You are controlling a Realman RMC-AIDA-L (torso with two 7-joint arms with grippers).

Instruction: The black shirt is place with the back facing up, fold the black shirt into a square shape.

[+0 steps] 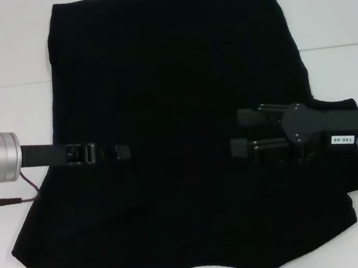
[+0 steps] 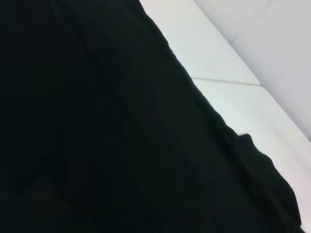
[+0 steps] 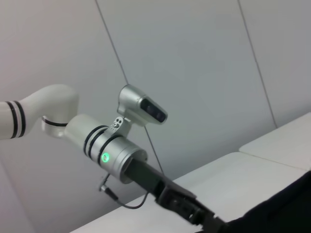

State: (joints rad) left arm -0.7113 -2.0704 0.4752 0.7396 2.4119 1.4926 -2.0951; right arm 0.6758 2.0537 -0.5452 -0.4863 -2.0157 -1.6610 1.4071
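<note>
The black shirt (image 1: 170,57) lies spread flat on the white table (image 1: 8,56), plain side up, with no lettering showing. Its curved neckline is at the near edge and its straight hem at the far edge. My left gripper (image 1: 121,151) reaches in from the left, low over the shirt's middle left. My right gripper (image 1: 236,132) reaches in from the right over the middle right, its two fingers apart and empty. The left wrist view is mostly filled by shirt fabric (image 2: 97,121). The right wrist view shows the left arm (image 3: 112,155) and a shirt edge (image 3: 286,208).
Bare white table (image 1: 334,19) borders the shirt on the left, right and far sides. A seam in the table top (image 1: 331,47) runs across behind the shirt. A grey wall (image 3: 194,63) stands behind the left arm.
</note>
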